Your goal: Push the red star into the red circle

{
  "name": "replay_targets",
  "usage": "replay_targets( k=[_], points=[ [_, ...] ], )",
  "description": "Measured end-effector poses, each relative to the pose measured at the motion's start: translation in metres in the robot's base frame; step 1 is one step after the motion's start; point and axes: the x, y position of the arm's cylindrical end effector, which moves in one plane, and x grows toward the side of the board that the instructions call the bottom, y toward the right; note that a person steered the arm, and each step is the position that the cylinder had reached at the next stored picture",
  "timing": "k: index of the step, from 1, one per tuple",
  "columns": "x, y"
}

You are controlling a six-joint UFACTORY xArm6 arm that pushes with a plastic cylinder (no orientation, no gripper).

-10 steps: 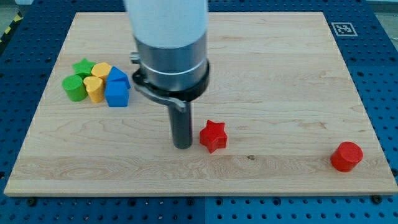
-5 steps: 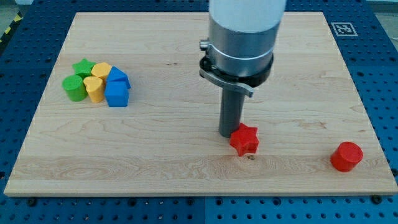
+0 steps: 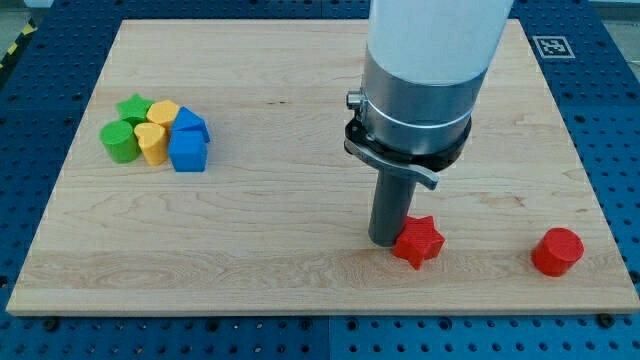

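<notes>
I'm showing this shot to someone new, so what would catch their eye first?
Most striking is the big arm dropping in from the view's top, my tip touching the left side of the red star near the board's bottom edge. The red circle sits alone to the star's right. A tight cluster of green, yellow and blue blocks sits at the view's upper left.
</notes>
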Motion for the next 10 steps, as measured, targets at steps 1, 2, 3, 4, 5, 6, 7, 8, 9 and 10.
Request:
replay_targets(
  k=[1, 2, 3, 4, 5, 6, 7, 8, 9, 10],
  points=[
    [0.004, 0.014],
    [0.01, 0.05],
    [0.012, 0.07],
    [0.013, 0.085],
    [0.013, 0.093],
    [0.013, 0.103],
    [0.013, 0.099],
    [0.013, 0.073],
    [0.01, 0.037],
    [0.01, -0.004]
  ],
)
